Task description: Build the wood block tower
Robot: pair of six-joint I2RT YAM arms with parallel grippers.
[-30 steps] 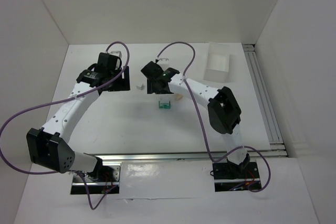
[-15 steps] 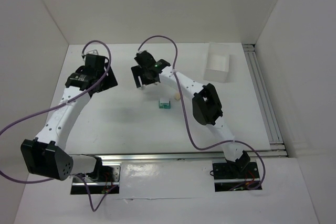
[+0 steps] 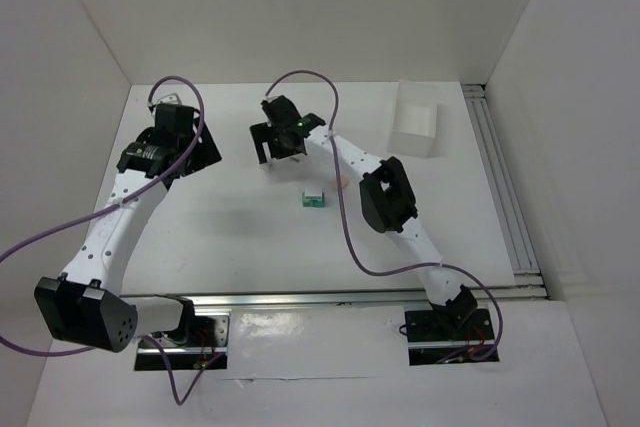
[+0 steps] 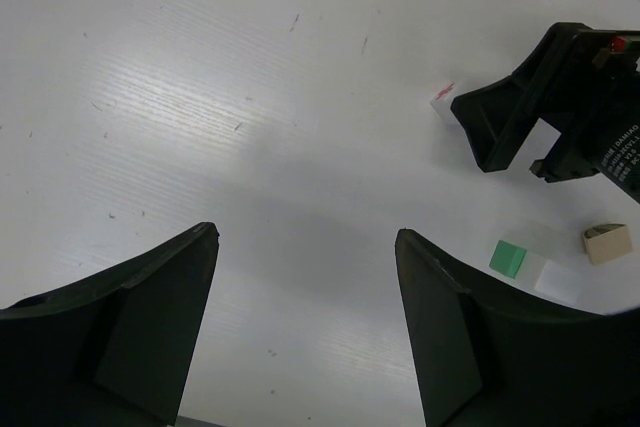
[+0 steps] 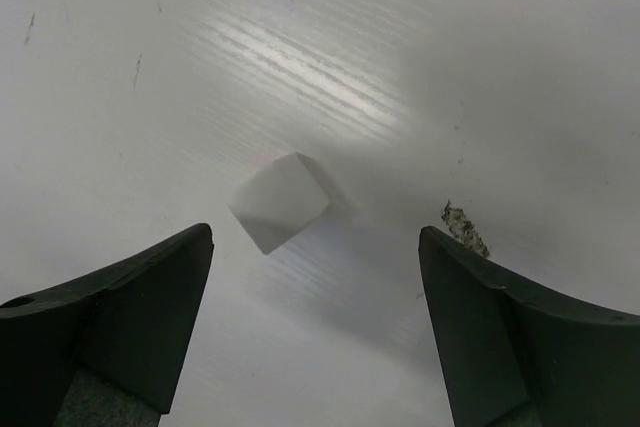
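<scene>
While holding nothing, hovering right gripper wide open over white cube, cube sitting between the fingers, likely lining up a pick. Parking left gripper open and empty off to its side, probably giving room. Leaving wood block tower back toward right arm's elbow, tan piece near it, apart.

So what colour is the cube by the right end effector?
The cube is white; clearest in right wrist view.

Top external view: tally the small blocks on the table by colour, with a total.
Green blocks: 1
White blocks: 2
Tan blocks: 1
Total: 4
</scene>
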